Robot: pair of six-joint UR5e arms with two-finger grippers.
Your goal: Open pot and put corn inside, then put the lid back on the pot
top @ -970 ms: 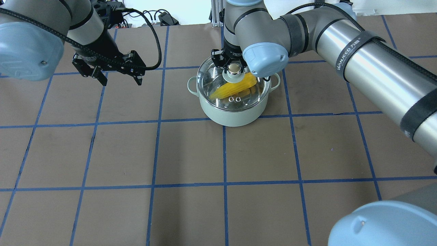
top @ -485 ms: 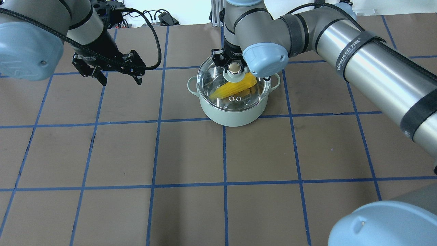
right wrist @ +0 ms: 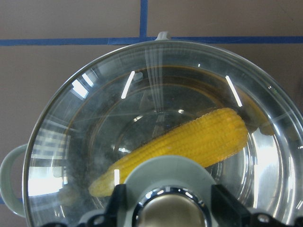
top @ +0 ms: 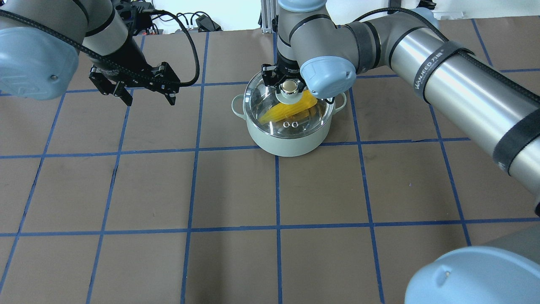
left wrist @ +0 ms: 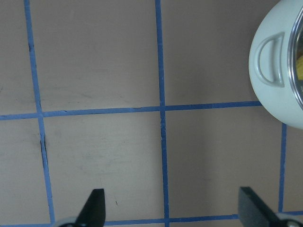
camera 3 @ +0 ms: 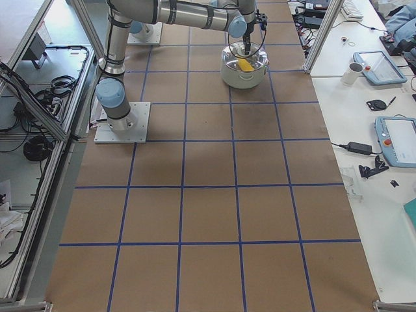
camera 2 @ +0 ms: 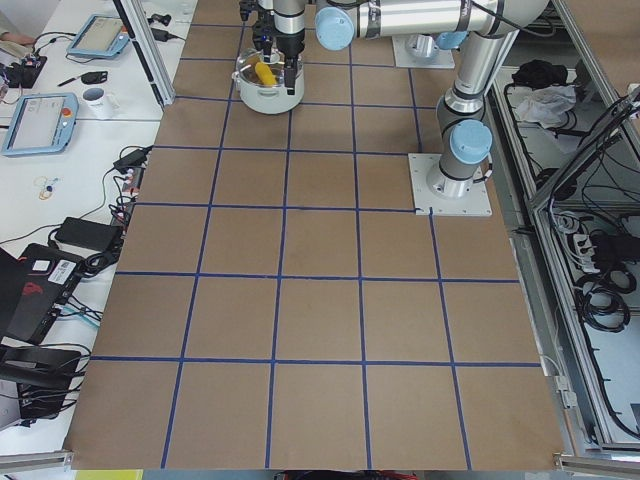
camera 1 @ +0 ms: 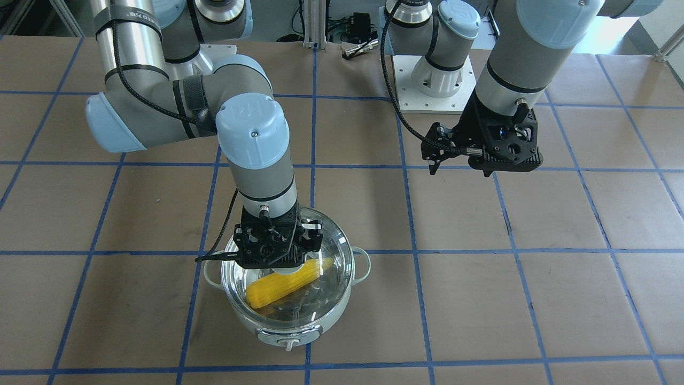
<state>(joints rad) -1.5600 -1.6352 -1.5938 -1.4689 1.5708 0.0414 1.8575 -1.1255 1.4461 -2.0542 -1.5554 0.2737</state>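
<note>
The pale mint pot [top: 287, 143] stands at the table's back middle, control knob [camera 1: 290, 342] facing away from the robot. The yellow corn [top: 287, 110] lies slanted inside it, seen through the glass in the right wrist view [right wrist: 189, 144]. The clear glass lid [top: 261, 97] sits on the pot's rim. My right gripper [top: 288, 84] reaches straight down and is opening around the lid's gold-topped knob [right wrist: 173, 215]. My left gripper [top: 149, 96] is open and empty, hovering above the table to the pot's left; its wrist view shows the pot's loop handle [left wrist: 272, 71].
Brown table cover with a blue tape grid [top: 276, 190]. Cables and plugs lie past the table's far edge [top: 198, 21]. The arms' base plates [camera 1: 433, 80] are on the robot's side. Side benches hold tablets and a mug [camera 2: 95, 98].
The right gripper has sunk slightly with the lid, and the right arm's elbow has shifted a little. The left arm has not moved.
</note>
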